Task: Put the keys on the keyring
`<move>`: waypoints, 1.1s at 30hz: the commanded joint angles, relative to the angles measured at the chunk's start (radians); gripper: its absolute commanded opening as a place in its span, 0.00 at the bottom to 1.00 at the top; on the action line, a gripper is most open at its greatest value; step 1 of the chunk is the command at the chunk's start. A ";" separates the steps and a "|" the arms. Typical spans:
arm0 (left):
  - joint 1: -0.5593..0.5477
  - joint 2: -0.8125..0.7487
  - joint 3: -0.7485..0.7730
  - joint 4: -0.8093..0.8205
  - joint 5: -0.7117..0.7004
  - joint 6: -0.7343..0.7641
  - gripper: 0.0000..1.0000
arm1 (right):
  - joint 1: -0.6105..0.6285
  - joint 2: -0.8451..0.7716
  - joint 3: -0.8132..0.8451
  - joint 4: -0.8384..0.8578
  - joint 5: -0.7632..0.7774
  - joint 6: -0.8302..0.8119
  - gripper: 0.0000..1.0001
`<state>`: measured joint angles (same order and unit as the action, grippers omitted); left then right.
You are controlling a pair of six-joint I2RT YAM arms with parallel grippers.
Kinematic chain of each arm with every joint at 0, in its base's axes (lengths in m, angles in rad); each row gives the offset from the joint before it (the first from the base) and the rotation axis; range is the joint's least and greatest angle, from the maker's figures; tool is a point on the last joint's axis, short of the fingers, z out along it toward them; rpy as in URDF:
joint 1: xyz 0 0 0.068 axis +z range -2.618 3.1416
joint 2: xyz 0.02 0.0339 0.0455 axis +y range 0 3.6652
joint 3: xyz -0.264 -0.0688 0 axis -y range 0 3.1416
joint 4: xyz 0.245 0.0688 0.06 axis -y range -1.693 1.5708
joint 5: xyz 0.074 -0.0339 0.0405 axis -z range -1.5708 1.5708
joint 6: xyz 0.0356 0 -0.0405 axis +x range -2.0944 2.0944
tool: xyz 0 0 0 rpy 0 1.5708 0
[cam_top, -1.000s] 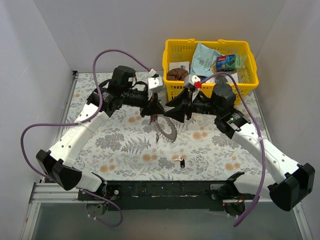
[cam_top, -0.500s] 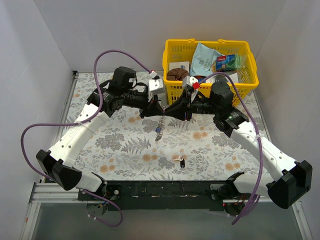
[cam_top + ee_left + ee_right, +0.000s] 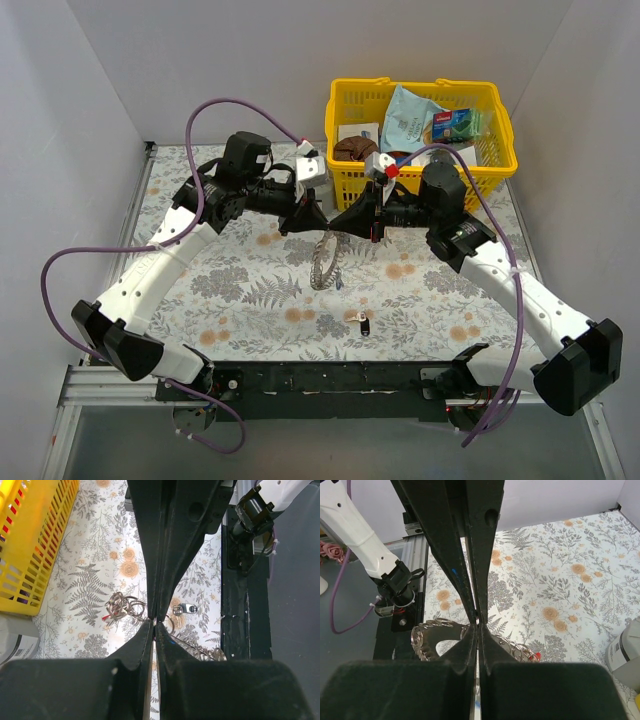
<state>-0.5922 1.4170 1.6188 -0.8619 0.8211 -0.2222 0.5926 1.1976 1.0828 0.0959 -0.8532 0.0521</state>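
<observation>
The keyring (image 3: 324, 262) is a silvery loop of coiled wire, hanging above the flowered cloth in the middle of the table. My left gripper (image 3: 316, 226) and right gripper (image 3: 336, 228) meet tip to tip at its top, both shut on it. In the left wrist view my left gripper (image 3: 154, 624) pinches the wire, and the keyring (image 3: 119, 611) spreads out below it. In the right wrist view the keyring (image 3: 426, 634) shows on both sides of my shut right gripper (image 3: 477, 624). One loose key (image 3: 362, 320) lies on the cloth nearer the front, and this key (image 3: 184, 609) also shows from the left wrist.
A yellow basket (image 3: 500, 150) with packets stands at the back right. A grey tin cup (image 3: 312, 172) sits just left of it, behind the grippers. The black rail (image 3: 330, 378) runs along the table's near edge.
My right gripper has stayed beside the left gripper and has shut on the keyring. The ring has turned from a flat toothed circle into a narrower hanging loop.
</observation>
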 commanded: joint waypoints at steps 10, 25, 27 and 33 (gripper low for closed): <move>-0.003 -0.116 -0.043 0.202 -0.091 -0.061 0.45 | -0.002 -0.004 -0.004 0.066 0.028 0.047 0.01; 0.250 -0.306 -0.482 1.055 0.315 -0.668 0.61 | -0.013 -0.185 -0.208 0.580 0.169 0.296 0.01; 0.249 -0.308 -0.516 1.189 0.354 -0.735 0.60 | -0.013 -0.202 -0.228 0.638 0.193 0.321 0.01; 0.246 -0.280 -0.537 1.333 0.398 -0.856 0.46 | -0.013 -0.208 -0.261 0.797 0.207 0.431 0.01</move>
<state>-0.3489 1.1469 1.0771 0.2676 1.1503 -0.9531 0.5835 1.0012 0.8299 0.6640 -0.6830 0.3851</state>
